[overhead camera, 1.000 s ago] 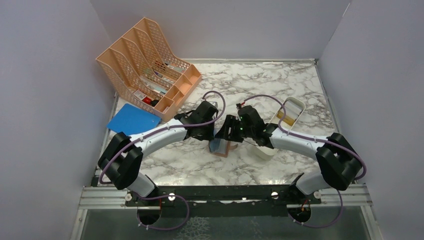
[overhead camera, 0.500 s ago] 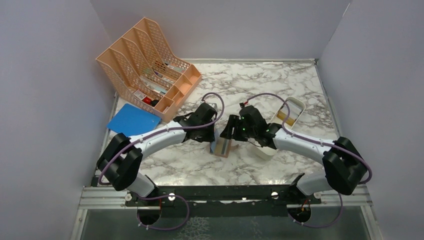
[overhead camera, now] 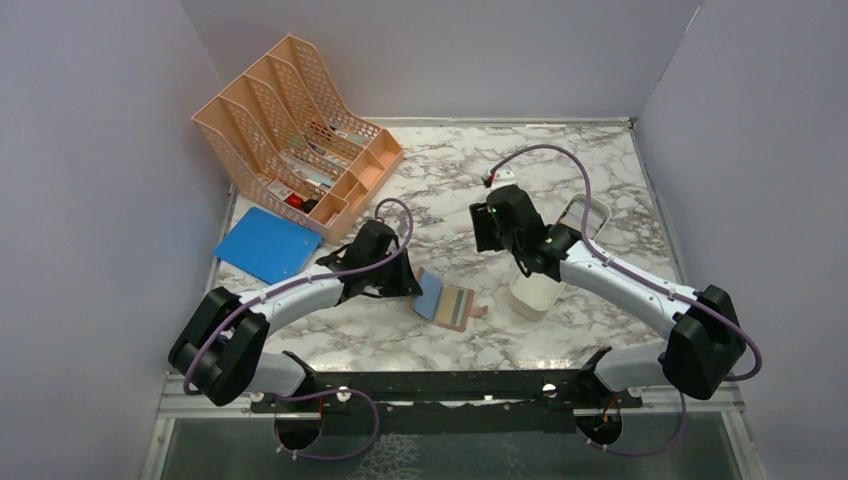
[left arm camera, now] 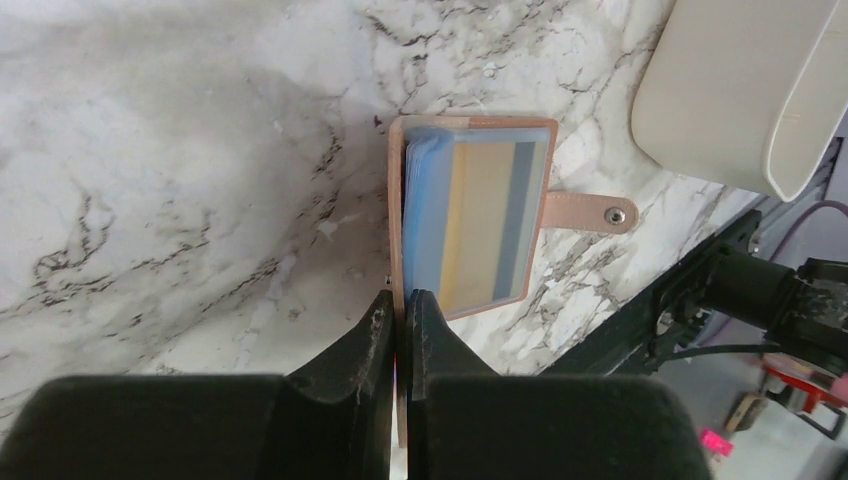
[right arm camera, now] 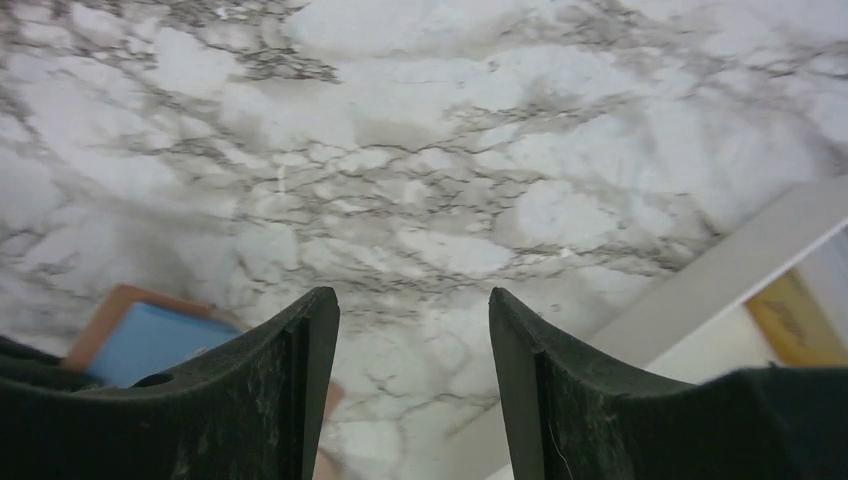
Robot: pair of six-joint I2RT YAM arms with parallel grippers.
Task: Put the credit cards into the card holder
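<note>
Card holder (left arm camera: 470, 215) edge pinched in left claw (left arm camera: 400, 308); right claw (right arm camera: 411, 305) apart.

a marble-patterned table (overhead camera: 560, 160). at its far left corner stands a peach mesh organiser (overhead camera: 290, 120), with a flat blue folder (overhead camera: 262, 243) just beside it on the near side. near the middle front lies the card holder (overhead camera: 448, 303), open, blue lining up. to its right lies a white tray (overhead camera: 530, 300), set at a slant.

From above, the left fingertips show at the card holder's (overhead camera: 447, 303) pinched edge; the right wrist view crops a yellowish card (right arm camera: 795, 322).
</note>
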